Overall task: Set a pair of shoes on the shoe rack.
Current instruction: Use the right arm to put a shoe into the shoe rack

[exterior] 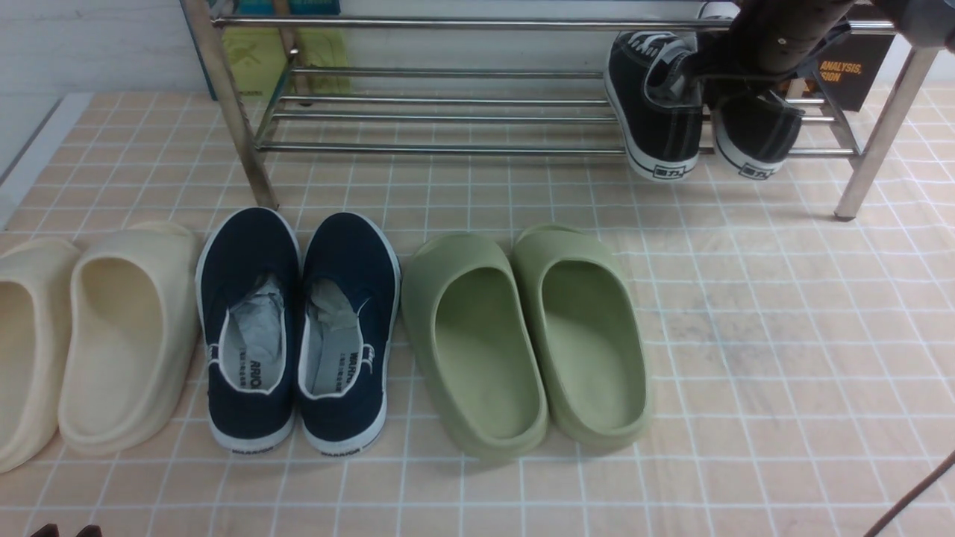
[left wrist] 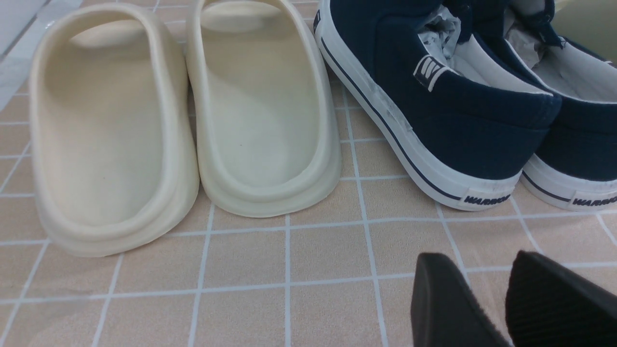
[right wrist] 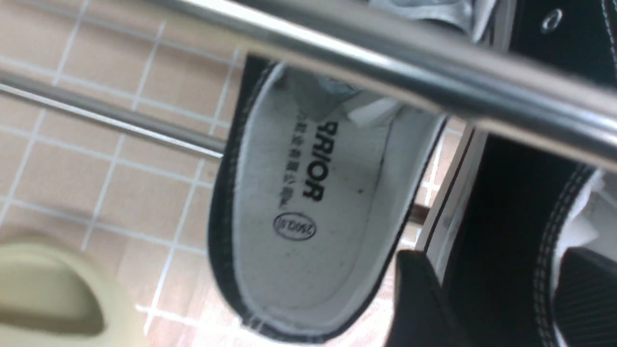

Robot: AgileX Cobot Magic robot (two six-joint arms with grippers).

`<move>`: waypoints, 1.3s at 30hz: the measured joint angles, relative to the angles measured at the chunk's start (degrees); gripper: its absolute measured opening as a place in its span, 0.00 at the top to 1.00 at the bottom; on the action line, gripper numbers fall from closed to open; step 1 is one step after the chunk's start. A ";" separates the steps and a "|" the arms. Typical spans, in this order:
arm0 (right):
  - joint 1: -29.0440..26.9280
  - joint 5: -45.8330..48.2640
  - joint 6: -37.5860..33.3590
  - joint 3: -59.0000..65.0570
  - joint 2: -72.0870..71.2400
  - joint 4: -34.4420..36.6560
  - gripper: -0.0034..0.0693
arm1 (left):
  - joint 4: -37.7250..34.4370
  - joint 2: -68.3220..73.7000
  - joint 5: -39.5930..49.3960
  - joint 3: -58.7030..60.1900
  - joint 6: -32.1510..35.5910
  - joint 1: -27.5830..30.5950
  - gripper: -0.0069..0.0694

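The pair of shoes, two black canvas sneakers with white soles, rests on the lower bars at the right end of the shoe rack (exterior: 448, 148), heels toward me. The left sneaker (exterior: 656, 112) shows its grey insole (right wrist: 308, 202) in the right wrist view. My right gripper (right wrist: 501, 289) hangs over the right sneaker (exterior: 757, 138), open. One finger is outside that shoe's side wall (right wrist: 506, 217) and the other inside its collar. A rack bar (right wrist: 385, 62) crosses above. My left gripper (left wrist: 482, 270) is open over bare tile, holding nothing.
On the tiled floor in front of the rack stand cream slippers (exterior: 97, 335), navy slip-on shoes (exterior: 298, 328) and green slippers (exterior: 522, 335). The rack's right leg (exterior: 880, 134) stands close to my right arm (exterior: 776, 37). A dark box (exterior: 850, 71) sits behind.
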 joint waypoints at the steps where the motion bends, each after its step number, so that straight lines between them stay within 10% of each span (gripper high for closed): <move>1: 0.18 -0.52 -0.35 1.10 -0.26 -0.95 0.50 | 0.00 0.00 0.00 0.00 0.00 0.00 0.60; 13: 0.55 -3.94 -0.75 8.09 -0.32 -5.00 0.76 | 0.00 0.00 0.00 0.00 0.00 0.00 0.60; 27: 0.50 1.35 -0.75 2.82 -3.06 -4.12 0.22 | 0.00 0.00 0.00 0.00 0.00 0.00 0.60; 39: -8.82 -1.62 1.64 15.59 -13.70 4.58 0.27 | 0.00 0.00 0.00 0.00 0.00 0.00 0.60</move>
